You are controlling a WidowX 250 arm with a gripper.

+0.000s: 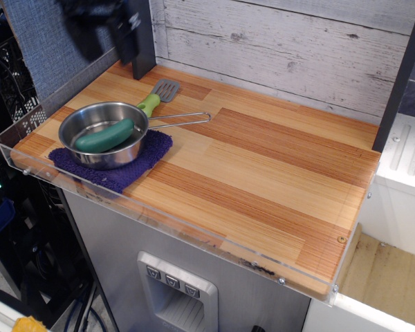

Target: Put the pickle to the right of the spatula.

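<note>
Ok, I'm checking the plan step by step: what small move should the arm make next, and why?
Probably bring the pincer, a blurred dark shape at the top left, down over the pan. The pickle lies inside that pan, ungrasped, and the spatula sits just behind it, so the pickle must be reached first.

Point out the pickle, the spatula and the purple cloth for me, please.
pickle (105, 136), only camera view, middle of its teal-green body inside the pan.
spatula (166, 89), only camera view, on the grey slotted head.
purple cloth (154, 148), only camera view, bare right corner beside the pan.
</note>
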